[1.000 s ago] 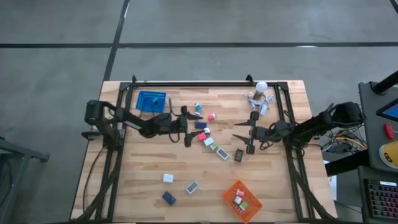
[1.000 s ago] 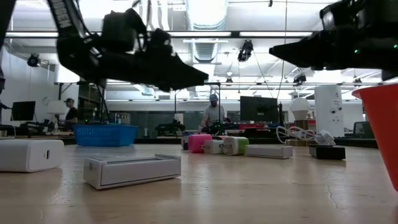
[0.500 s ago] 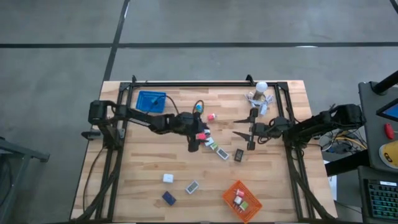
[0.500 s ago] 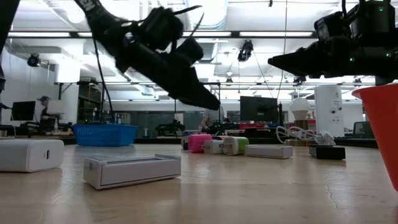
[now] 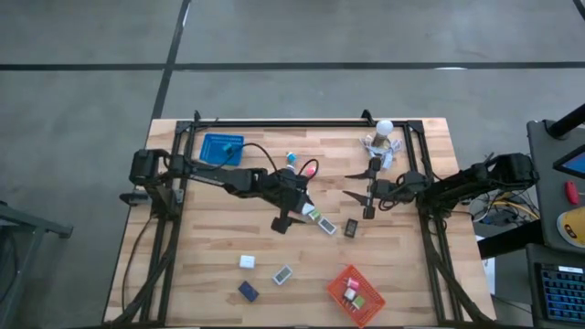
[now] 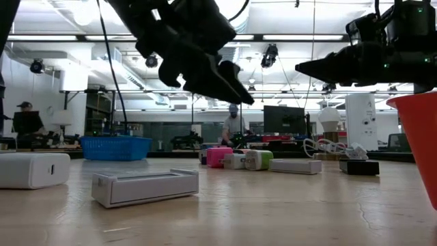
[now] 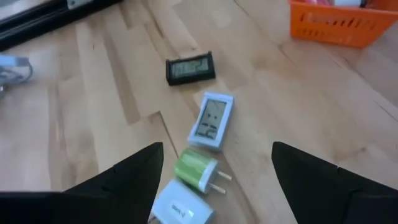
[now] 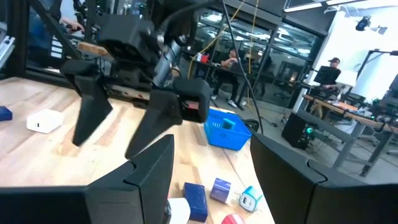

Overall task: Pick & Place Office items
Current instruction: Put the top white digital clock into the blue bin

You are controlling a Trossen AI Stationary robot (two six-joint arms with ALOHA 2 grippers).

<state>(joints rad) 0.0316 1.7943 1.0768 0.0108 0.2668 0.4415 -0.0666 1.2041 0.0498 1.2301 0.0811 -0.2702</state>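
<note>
High view
- Left gripper [image 5: 291,217]: mine, fingers spread, holding nothing, stretched to mid-table over the row of small items.
- Row below me: green plug, white display, dark display [image 5: 352,228] running toward 4 o'clock from my tips.
- Other items: white block [image 5: 247,261], grey-white box [image 5: 282,274] and blue block [image 5: 248,291] at 7 o'clock from me, well apart; teal item [image 5: 291,158] and pink item [image 5: 311,170] at 12 o'clock.
- Baskets: blue basket [image 5: 222,147] at 10 o'clock; orange basket [image 5: 356,294] at 5 o'clock, already holding a few items.
- Right gripper [image 5: 367,191]: waiting at 3 o'clock from me, part open, nothing in it.

Low view
- Pose: my arm arches down from above, fingers tilted steeply toward the table, tips clear of it.
- Near items: white block and flat grey box in the foreground; pink, white and green pieces in a cluster further back.

Left wrist view
- Target, my judgement: green plug [image 7: 194,169], just ahead between my fingers, its prongs toward the right.
- White plug [image 7: 181,208]: touching the green one, closest to me.
- How to do it well: descend straight, one finger each side of the green body, clear of both neighbours; close on the body, not the prongs.

Right wrist view
- Seen: my left arm across the table, blue basket behind it; right fingers apart and empty.
</note>
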